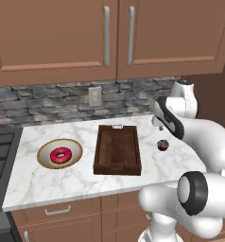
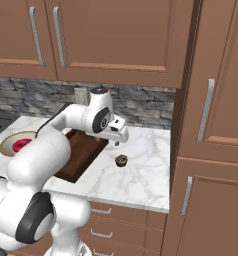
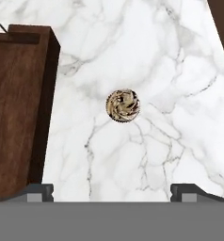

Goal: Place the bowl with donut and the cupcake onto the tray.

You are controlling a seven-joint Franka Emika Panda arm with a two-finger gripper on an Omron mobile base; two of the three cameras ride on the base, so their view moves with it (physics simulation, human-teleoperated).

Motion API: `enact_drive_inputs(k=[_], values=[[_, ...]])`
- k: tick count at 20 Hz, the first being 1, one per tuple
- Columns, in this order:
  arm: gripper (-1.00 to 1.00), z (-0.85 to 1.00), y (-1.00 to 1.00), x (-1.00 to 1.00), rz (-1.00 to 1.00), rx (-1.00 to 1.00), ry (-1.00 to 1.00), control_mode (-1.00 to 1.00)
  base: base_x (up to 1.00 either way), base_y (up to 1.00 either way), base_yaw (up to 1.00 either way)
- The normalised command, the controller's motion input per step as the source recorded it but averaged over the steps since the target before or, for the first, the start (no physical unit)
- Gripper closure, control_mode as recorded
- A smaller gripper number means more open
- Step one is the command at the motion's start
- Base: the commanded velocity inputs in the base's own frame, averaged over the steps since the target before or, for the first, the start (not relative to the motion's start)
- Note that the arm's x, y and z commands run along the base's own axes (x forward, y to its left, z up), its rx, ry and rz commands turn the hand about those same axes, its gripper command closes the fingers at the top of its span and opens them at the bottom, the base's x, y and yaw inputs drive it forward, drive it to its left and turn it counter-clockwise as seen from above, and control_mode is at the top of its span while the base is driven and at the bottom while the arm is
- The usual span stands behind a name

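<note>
The cupcake (image 1: 163, 145) (image 2: 121, 160) stands on the marble counter just right of the tray (image 1: 117, 149) (image 2: 83, 150), which holds nothing. My gripper (image 1: 159, 127) (image 2: 119, 141) hovers above the cupcake, pointing down and open. In the hand view the cupcake (image 3: 123, 105) lies ahead of the gripper (image 3: 113, 193), centred between the two wide-apart fingertips (image 3: 38, 190), with the tray (image 3: 15, 108) along the left. The bowl (image 1: 75, 150) (image 2: 8, 142) sits on the counter left of the tray, with the pink donut (image 1: 61, 154) (image 2: 22, 144) inside it.
A stone backsplash with a wall outlet (image 1: 95, 96) runs behind the counter, under the upper cabinets. A stove (image 1: 1, 156) borders the counter's left end. A tall cabinet (image 2: 211, 150) closes off its right end, close to the cupcake.
</note>
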Motion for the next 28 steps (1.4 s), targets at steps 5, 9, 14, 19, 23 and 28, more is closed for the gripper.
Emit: enact_drive_inputs(k=[5, 9, 14, 19, 23, 28], values=[[-1.0, -0.5, -0.04, 0.02, -0.07, 0.0, -0.05, -1.0, 0.0, 0.0, 0.0], [-1.0, -0.37, -0.01, 0.11, -0.05, -0.01, -0.01, -1.0, 0.0, 0.0, 0.0], [-1.0, -0.29, -0.17, 0.25, -0.06, 0.0, 0.01, -1.0, 0.0, 0.0, 0.0], [-1.0, -0.3, -0.09, 0.15, -0.05, 0.0, 0.0, -1.0, 0.0, 0.0, 0.0], [-1.0, -0.19, 0.0, 0.28, -0.02, 0.0, 0.0, -1.0, 0.0, 0.0, 0.0], [-1.0, -0.19, -0.05, 0.32, -0.01, 0.0, 0.0, -1.0, 0.0, 0.0, 0.0]])
